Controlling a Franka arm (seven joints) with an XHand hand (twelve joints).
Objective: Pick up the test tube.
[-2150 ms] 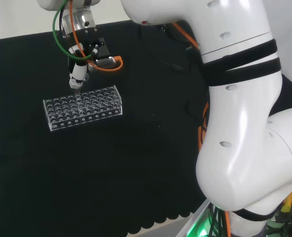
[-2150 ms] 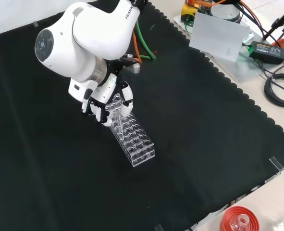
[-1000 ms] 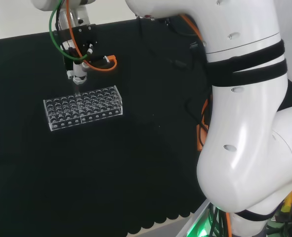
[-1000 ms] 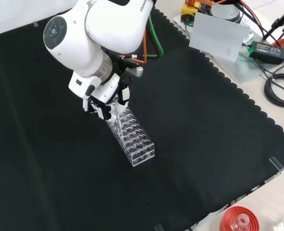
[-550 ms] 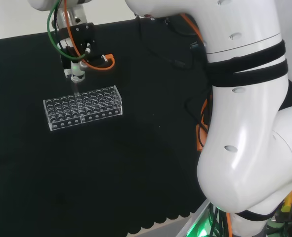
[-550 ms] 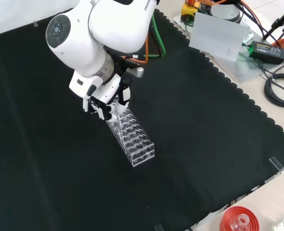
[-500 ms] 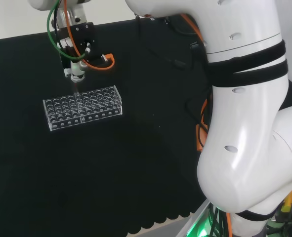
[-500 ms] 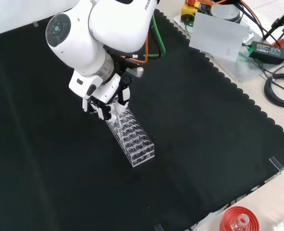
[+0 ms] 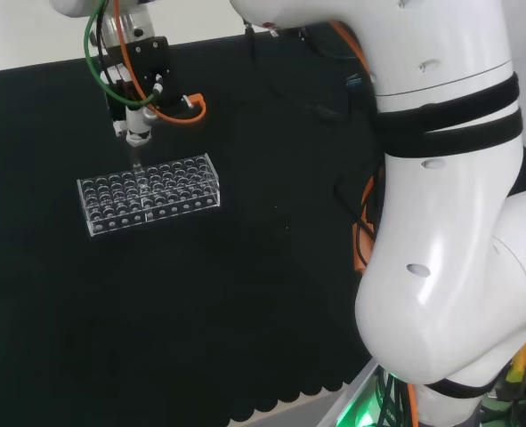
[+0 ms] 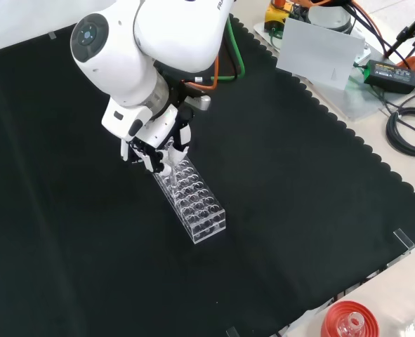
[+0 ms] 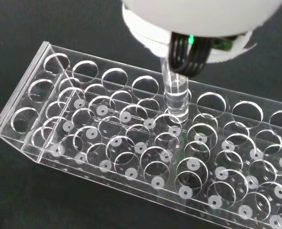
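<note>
While the arm (image 10: 158,42) reaches over the black-clothed worktop (image 10: 298,196) w/ its big white links bent downward, the hand (image 10: 153,149) hangs at the wrist, fingers aimed down at the near-top end of the rack in the front view. In the head view the hand (image 9: 136,124) sits just above the rack's far long edge, toward its left part, w/ orange and green cables looping beside it.

Clear plastic rack (image 10: 192,200) lies flat on the cloth; in the front view its long axis runs diagonally from upper left to lower right, in the head view (image 9: 149,192) roughly left to right w/ a slight tilt. Rows of round holes show across its top (image 11: 131,143).

Test tube (image 11: 175,93) is pinched in the curled fingers, approx. upright, long axis vertical, closed end pointing down. In the wrist view its lower part is at a hole in the rack's middle area; can't tell whether the tip is fully clear of the hole. In the head view the tube (image 9: 135,158) shows as a thin glint between hand and rack.
</note>
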